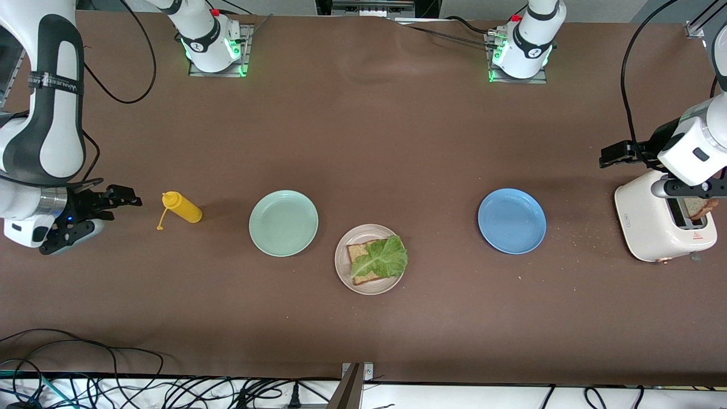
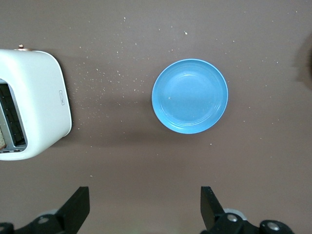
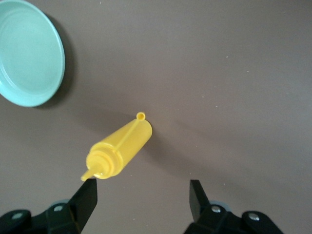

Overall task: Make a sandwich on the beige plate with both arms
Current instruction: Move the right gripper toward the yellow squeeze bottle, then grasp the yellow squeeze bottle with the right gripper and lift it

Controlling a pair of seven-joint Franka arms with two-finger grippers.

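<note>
Beige plate [image 1: 346, 272] lies well apart from both end effectors.

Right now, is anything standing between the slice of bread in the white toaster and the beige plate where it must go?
Yes: the round blue plate lies on the table between the white toaster, holding the brown bread slice, and the beige plate. It is low, so a lifted slice would likely pass over it.

On your brown counter [image 1: 363, 142] you see a yellow squeeze bottle [image 1: 183, 208] lying on its side, a mint-green plate [image 1: 283, 222] beside it, a blue plate [image 1: 512, 220], and a white toaster [image 1: 653, 224] with crumbs [image 2: 105, 83] scattered nearby.
</note>
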